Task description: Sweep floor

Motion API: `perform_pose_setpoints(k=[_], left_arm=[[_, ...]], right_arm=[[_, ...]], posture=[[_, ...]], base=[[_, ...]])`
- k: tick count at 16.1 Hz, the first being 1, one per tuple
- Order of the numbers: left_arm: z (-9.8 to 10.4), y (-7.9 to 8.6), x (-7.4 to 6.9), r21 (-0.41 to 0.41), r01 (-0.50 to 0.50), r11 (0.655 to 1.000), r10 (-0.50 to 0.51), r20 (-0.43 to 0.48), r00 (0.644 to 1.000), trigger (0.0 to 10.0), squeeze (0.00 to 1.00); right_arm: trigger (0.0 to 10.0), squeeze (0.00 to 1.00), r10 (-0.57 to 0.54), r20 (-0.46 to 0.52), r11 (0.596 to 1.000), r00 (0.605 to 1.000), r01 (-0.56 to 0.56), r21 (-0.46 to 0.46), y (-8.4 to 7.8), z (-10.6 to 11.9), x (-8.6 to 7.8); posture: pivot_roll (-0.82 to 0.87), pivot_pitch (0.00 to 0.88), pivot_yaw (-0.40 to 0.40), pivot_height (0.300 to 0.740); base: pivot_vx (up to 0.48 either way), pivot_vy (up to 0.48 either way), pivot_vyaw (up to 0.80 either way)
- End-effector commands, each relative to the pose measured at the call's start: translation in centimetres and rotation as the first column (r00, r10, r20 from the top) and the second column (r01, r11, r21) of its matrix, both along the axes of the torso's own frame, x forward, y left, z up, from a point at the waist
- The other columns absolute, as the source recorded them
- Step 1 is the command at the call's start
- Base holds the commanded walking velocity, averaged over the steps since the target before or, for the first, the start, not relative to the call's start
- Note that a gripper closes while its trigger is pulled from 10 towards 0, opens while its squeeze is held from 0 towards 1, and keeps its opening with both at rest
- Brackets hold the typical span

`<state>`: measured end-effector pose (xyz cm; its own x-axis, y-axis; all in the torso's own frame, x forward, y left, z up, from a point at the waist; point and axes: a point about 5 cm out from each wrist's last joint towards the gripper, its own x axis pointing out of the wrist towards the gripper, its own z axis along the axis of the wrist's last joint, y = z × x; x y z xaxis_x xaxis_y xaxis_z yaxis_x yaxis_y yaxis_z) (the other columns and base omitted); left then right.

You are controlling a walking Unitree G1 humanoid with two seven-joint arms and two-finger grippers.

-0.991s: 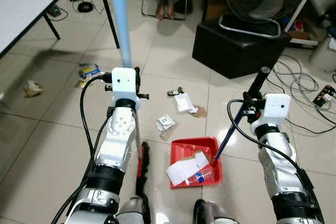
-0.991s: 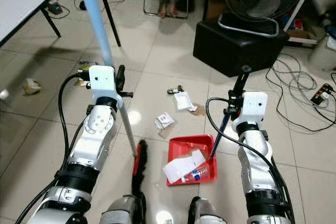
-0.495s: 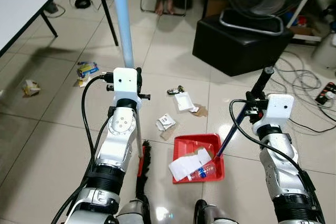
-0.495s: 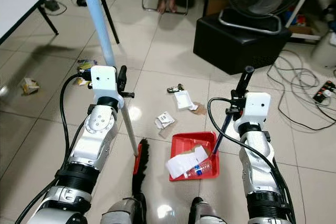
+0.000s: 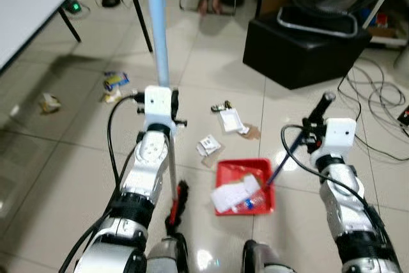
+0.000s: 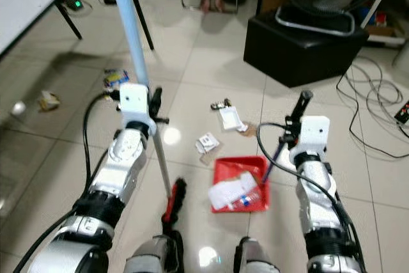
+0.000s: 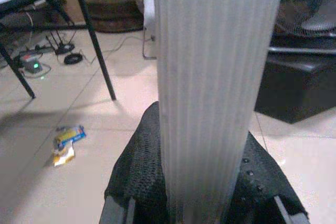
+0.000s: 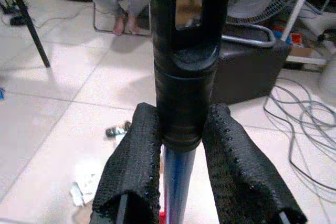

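Still both grippers' jaws clamped: left (image 5: 167, 97) on broom (image 5: 158, 36), right (image 8: 176, 182) on dustpan (image 5: 245, 185) handle.

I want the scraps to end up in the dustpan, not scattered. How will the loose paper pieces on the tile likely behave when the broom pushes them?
The paper scraps look thin and flat, so probably very light; they may skid on the glossy tile floor. Lying flat, some may slip under the broom head instead of entering the red dustpan.

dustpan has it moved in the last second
Yes, slightly. The red dustpan has edged forward, its front edge now nearer the paper scraps on the tiles.
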<state>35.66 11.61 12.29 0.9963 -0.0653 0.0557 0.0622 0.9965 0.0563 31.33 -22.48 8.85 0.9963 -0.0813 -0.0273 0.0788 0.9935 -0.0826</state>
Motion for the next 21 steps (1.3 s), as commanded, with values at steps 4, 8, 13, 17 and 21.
perform_pose_setpoints(k=[4,8,13,17,21], left_arm=[[-1.7,0.1,0.6,-0.078,-0.014,0.997,0.004,-0.12,0.993,10.0,0.0],[-1.1,-0.5,1.2,-0.054,0.007,0.999,-0.013,-0.105,0.994,10.0,0.0],[-1.1,-0.4,1.4,-0.044,0.017,0.999,-0.021,-0.1,0.995,10.0,0.0],[-1.1,-0.3,1.5,-0.042,0.015,0.999,-0.019,-0.097,0.995,10.0,0.0],[-1.1,-0.3,1.5,-0.04,0.013,0.999,-0.017,-0.095,0.995,10.0,0.0]], right_arm=[[10.0,0.0,-0.032,0.068,0.999,0.997,0.034,-0.028,-1.3,1.8,1.4],[10.0,0.0,-0.033,0.076,0.999,0.997,0.034,-0.013,-0.8,1.3,1.4],[10.0,0.0,-0.043,0.078,0.999,0.996,0.043,0.0,-0.8,0.9,1.3],[10.0,0.0,-0.045,0.08,0.999,0.996,0.045,0.004,-0.7,0.6,1.2],[10.0,0.0,-0.042,0.082,0.999,0.996,0.041,0.007,-0.6,0.5,1.3]], posture=[[-0.1,0.249,0.07,0.74],[-0.1,0.252,0.083,0.74],[-0.1,0.244,0.093,0.74],[-0.1,0.237,0.094,0.74],[-0.1,0.233,0.095,0.74]], base=[[0.0,0.0,0.0],[0.139,0.0,0.0],[0.291,0.0,0.0],[0.295,0.0,0.0],[0.296,0.0,0.0]])
